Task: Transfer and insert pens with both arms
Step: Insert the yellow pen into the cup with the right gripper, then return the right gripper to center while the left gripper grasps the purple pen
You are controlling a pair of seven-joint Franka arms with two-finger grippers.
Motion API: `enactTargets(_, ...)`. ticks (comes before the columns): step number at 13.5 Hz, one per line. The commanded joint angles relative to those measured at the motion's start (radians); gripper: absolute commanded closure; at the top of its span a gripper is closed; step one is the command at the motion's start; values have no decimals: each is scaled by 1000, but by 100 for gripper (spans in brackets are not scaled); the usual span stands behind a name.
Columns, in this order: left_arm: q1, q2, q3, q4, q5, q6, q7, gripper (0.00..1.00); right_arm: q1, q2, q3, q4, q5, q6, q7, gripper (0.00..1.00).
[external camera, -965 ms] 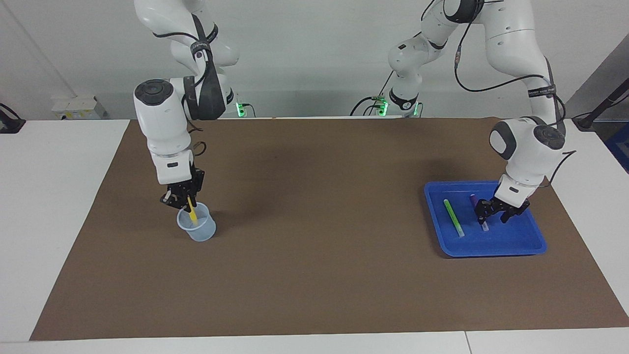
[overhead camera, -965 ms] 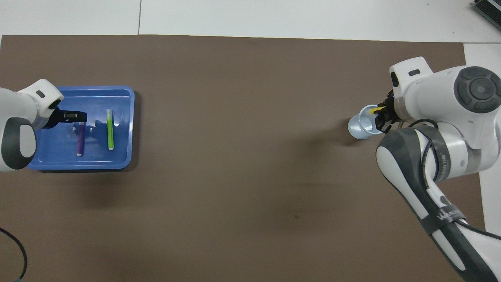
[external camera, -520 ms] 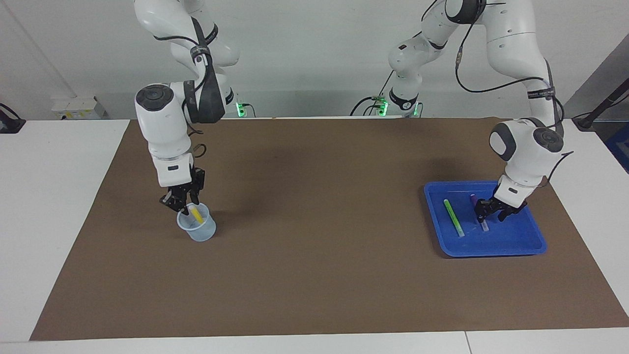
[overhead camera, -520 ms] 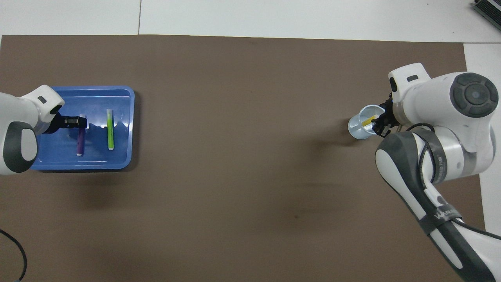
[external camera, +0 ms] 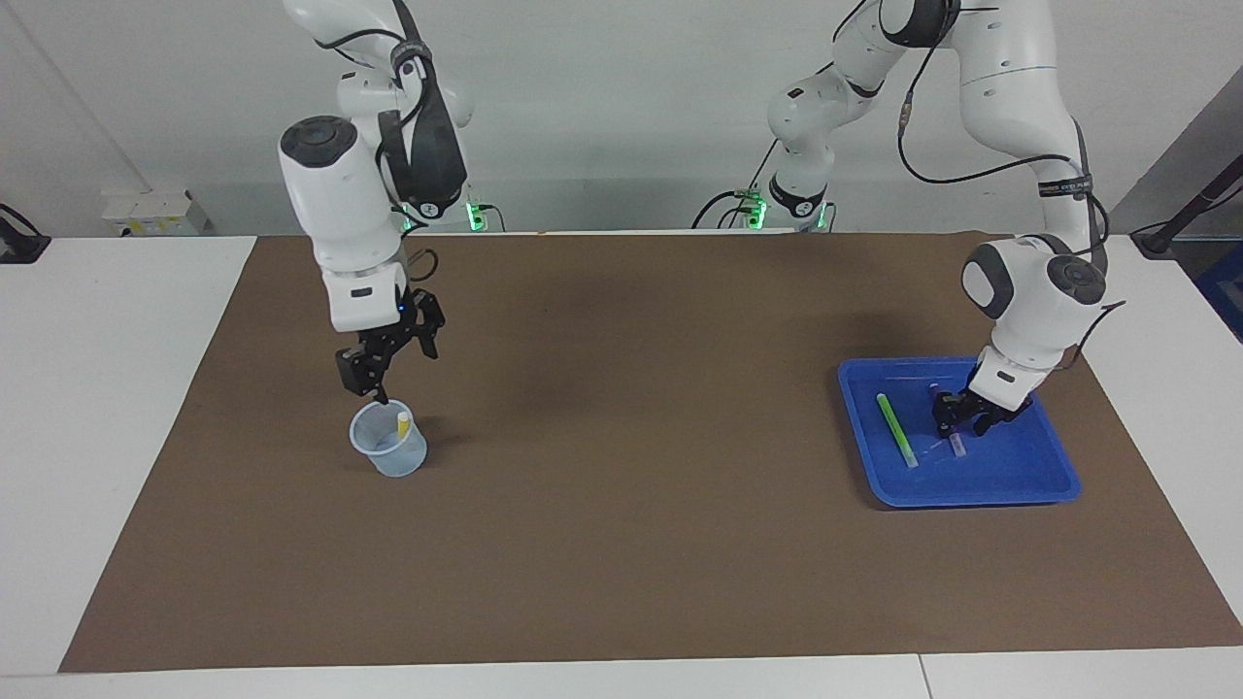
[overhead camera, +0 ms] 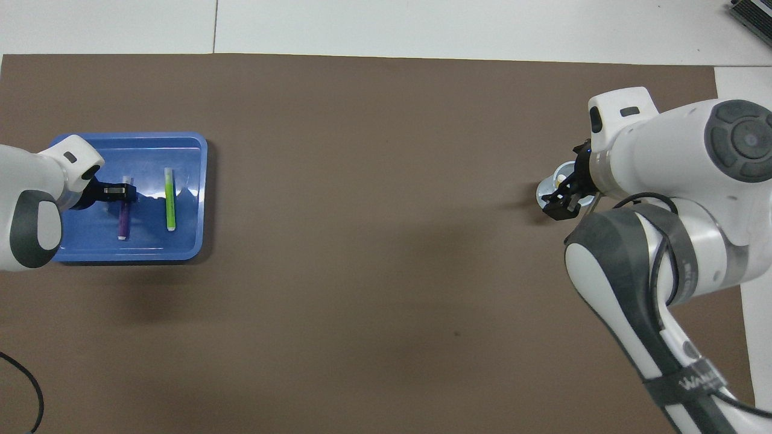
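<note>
a wide bare stretch of brown mat (external camera: 621,505) is left between the clear cup (external camera: 388,451) and the blue tray (external camera: 971,485). since a second ago the yellow pen (external camera: 402,421) has been released into the cup, and the right gripper (external camera: 384,374), raised above it, is spread wide and empty. the left gripper (external camera: 961,419) has been lowered onto the purple pen (overhead camera: 123,220) in the tray; whether it is gripped cannot be told. the green pen (external camera: 896,429) lies beside it.
</note>
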Motion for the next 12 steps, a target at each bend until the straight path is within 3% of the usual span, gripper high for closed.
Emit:
enactTargets(1,11,-10,-9,-19,18,4,6,52,55,-46,23,0,16,-45,190,0)
enactTargets(6,11,-10,-9,-21,18,4,6,61,98,-58,27,2,232,-48,431,0)
enactTargets(9,11,-11,-9,-25,18,4,6,73,117,-58,27,3,366,-42,518,0)
enactTargets(12,11,-12,-9,-27,18,4,5,89,157,-60,29,2,385,-33,684,0)
